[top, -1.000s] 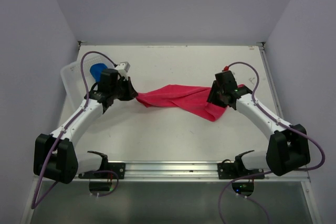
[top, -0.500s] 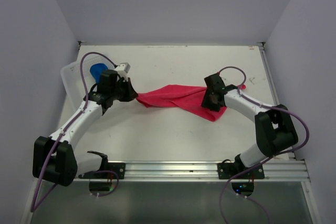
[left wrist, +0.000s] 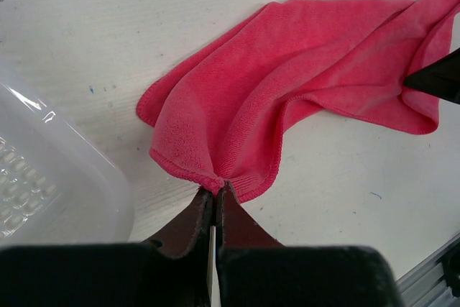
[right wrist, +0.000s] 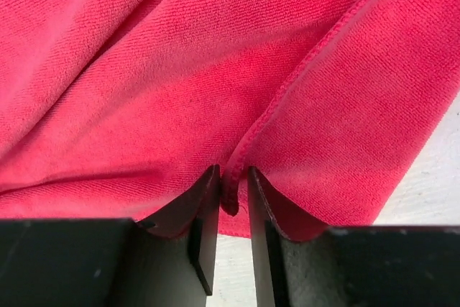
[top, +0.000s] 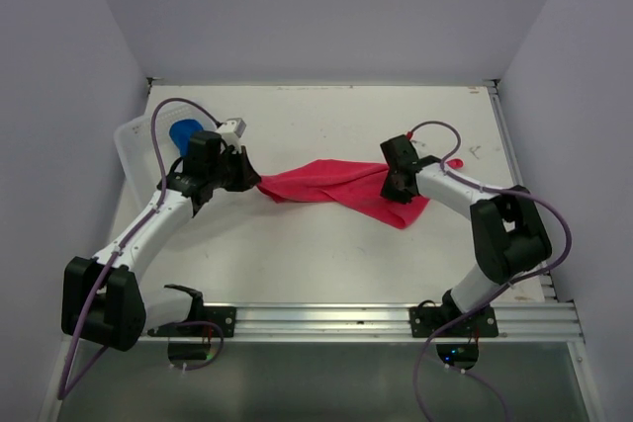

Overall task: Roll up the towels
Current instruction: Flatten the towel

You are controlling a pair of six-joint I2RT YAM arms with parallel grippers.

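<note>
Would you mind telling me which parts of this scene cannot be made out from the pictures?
Top view: the left arm covers part of the blue towel in the basket, so rolled or not is unclear.
Top view: the right gripper hides the pink towel's right end; the right wrist view crops it.
Left wrist view: the left edge cuts off the basket.

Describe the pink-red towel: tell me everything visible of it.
The pink-red towel is plain, soft, terry-like cloth with a stitched hem. It lies rumpled and twisted on the white table, stretched sideways between the arms. The left gripper pinches its left corner; the right gripper is closing on a hemmed edge near its right end. It is not rolled.
</note>
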